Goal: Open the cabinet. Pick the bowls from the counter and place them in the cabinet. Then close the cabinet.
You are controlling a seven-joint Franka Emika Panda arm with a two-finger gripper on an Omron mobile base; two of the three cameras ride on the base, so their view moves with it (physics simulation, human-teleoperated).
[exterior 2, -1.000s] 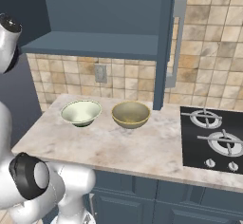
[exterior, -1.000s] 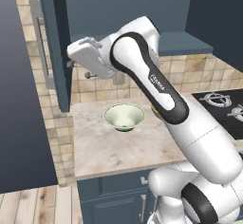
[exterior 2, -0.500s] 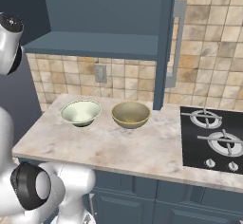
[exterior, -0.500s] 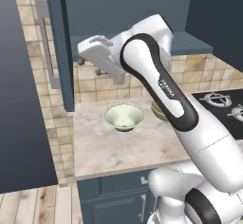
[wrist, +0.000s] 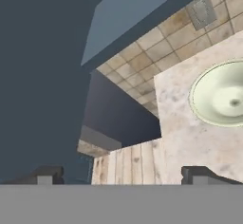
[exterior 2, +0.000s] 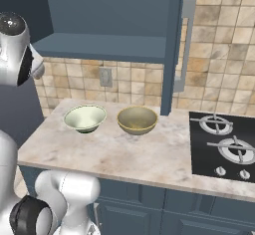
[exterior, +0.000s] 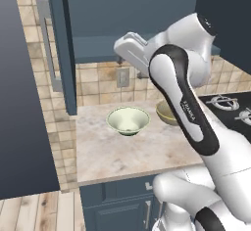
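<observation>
Bowls sat side by side on the bench [exterior 2: 124,154] under the open cabinet [exterior 2: 99,10], the pale cream-green bowl [exterior 2: 85,118] left of the mustard bowl [exterior 2: 137,120], just apart. Both looked rigid, light and smooth-glazed, probably slippery, so the wide rim seemed the place to pinch. The fingers [wrist: 122,174] stood wide apart, empty, above the bench's left end.

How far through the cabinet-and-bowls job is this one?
Done: both cabinet doors stand open. In hand: nothing; the gripper is open and empty above the counter. Left: the cream-green bowl and mustard bowl still need shelving, then closing the doors.
</observation>
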